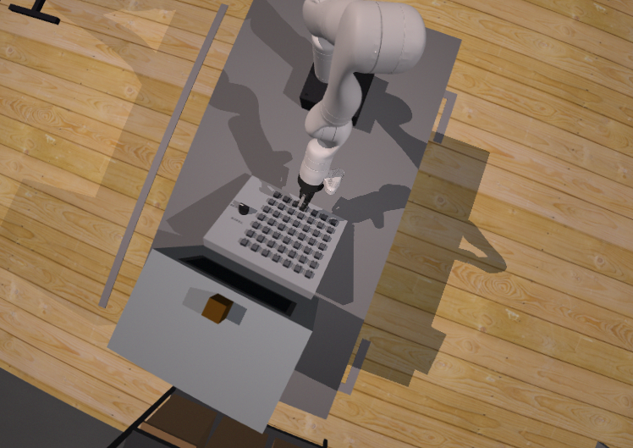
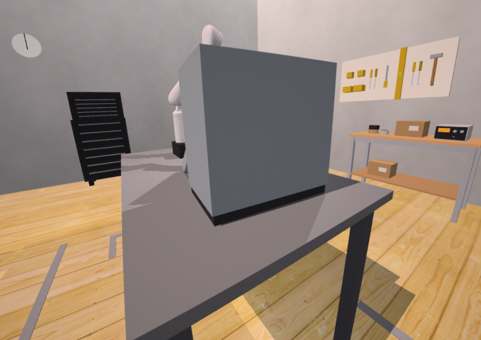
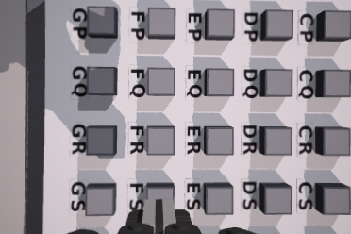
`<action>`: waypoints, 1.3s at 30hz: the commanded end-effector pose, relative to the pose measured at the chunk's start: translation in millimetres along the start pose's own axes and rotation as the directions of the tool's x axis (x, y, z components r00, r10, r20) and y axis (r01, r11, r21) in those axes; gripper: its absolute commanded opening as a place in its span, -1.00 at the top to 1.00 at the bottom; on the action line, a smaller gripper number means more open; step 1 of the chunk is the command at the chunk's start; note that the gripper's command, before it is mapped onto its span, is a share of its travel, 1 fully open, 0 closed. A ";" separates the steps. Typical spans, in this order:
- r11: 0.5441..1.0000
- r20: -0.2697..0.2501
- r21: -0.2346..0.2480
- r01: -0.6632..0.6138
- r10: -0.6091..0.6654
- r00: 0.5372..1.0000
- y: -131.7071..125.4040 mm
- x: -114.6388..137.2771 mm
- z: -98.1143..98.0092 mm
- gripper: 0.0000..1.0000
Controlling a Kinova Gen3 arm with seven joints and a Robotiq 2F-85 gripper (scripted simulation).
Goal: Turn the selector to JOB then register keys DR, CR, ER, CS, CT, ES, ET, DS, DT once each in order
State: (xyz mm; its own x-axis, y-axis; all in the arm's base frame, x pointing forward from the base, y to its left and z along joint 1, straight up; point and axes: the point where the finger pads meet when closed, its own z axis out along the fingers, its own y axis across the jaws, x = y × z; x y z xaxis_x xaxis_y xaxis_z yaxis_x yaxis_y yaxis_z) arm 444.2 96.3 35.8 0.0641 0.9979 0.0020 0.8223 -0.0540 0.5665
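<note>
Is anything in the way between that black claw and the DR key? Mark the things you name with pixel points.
In the wrist view, the E column, with ER [image 3: 220,141] and ES [image 3: 219,199], lies between the gripper [image 1: 302,207] [image 3: 158,219] and DR [image 3: 277,141]. Passing above those keys, nothing visible seems to block it.

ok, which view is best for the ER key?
Wrist: the ER key and its printed name are both readable, nothing covering either. Top shows the key field, but labels are too small to pick ER out. Exterior: keys hidden behind the big grey box.
</note>
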 end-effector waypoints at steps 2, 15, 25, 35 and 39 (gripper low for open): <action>1.000 -0.001 -0.002 0.000 0.000 1.000 0.9 0.5 -0.6 0.80; 1.000 -0.001 -0.002 0.000 0.000 1.000 32.8 32.4 -0.7 0.80; 1.000 -0.001 -0.002 0.000 0.000 1.000 34.9 34.5 0.7 0.80; 1.000 -0.001 -0.002 0.000 0.000 1.000 34.9 34.5 13.7 0.80; 1.000 -0.001 -0.002 0.000 0.000 1.000 34.9 34.5 18.0 0.80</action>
State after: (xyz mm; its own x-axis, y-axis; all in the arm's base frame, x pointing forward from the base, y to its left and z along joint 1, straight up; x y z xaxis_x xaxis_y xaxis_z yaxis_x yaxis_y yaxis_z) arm 483.7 128.0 41.6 0.0639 0.9980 0.0020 0.8222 -0.0538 0.5666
